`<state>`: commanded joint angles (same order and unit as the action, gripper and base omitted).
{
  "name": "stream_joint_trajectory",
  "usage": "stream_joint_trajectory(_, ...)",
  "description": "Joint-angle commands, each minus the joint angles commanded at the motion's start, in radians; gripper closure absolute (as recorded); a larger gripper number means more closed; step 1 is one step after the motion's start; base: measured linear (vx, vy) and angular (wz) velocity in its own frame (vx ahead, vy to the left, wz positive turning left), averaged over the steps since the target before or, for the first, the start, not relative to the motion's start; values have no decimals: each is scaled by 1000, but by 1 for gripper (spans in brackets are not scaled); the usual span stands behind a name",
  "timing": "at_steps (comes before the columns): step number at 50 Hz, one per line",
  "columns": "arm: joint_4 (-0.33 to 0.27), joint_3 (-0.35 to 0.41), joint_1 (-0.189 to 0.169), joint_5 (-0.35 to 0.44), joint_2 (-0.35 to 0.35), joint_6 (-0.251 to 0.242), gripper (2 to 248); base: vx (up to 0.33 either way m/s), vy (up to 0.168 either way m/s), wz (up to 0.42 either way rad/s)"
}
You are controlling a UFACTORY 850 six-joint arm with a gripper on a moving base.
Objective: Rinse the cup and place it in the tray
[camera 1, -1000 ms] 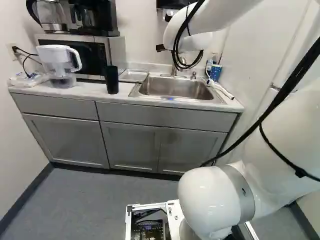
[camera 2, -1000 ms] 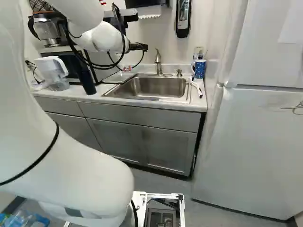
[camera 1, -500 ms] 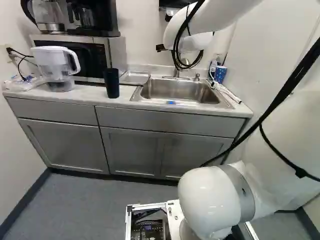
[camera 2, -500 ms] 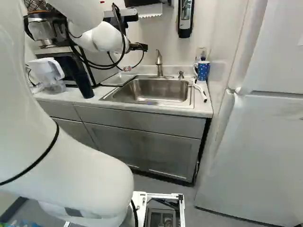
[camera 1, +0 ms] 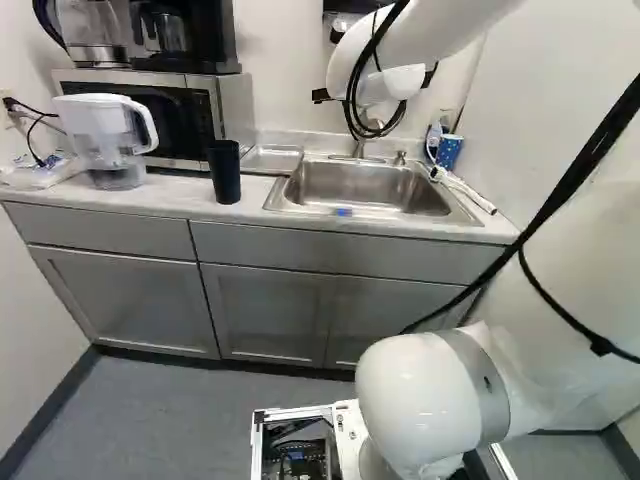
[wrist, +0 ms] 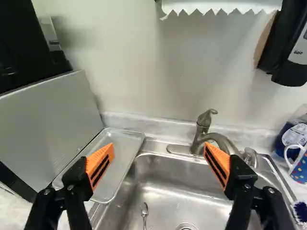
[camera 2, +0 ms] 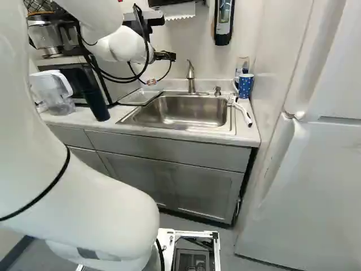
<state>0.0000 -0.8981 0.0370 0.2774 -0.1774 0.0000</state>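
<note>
Claw [camera 2: 166, 56] hangs higher than the sink [camera 2: 232, 123], fingers spread wide, released! Blue dotted cup [camera 2: 245, 86]'s on the cntr [camera 2: 101, 121] just beside sink; metal tray [wrist: 125, 149]'s on sink's opp. side, blk cup [camera 1: 224, 172] too, farther from sink.

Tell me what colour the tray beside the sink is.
The tray is silvery grey, clearest in the wrist view.

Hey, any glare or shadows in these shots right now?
Wrist view: bright glints in the sink, soft shadow on the wall below the paper towel. Left base view: soft highlights on the white arm. Right base view: dull sheen in the sink.
</note>
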Motion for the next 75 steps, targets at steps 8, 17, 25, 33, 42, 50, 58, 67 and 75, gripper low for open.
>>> stream_joint_trajectory(8,0,0,0,0,0,0,3,36,14,3)
stream_joint_trajectory(17,0,0,0,0,0,0,3,-13,-1,0)
stream_joint_trajectory(25,0,0,0,0,0,0,3,0,0,0)
stream_joint_trajectory(33,0,0,0,0,1,0,3,0,0,0)
stream_joint_trajectory(42,0,-12,-2,0,13,0,3,0,0,0)
stream_joint_trajectory(50,0,-26,-6,0,28,0,3,0,0,0)
stream_joint_trajectory(58,0,-40,-11,0,44,0,3,0,0,0)
stream_joint_trajectory(67,0,-64,-18,0,69,0,3,0,0,0)
stream_joint_trajectory(75,0,-94,-26,0,101,0,3,0,0,0)
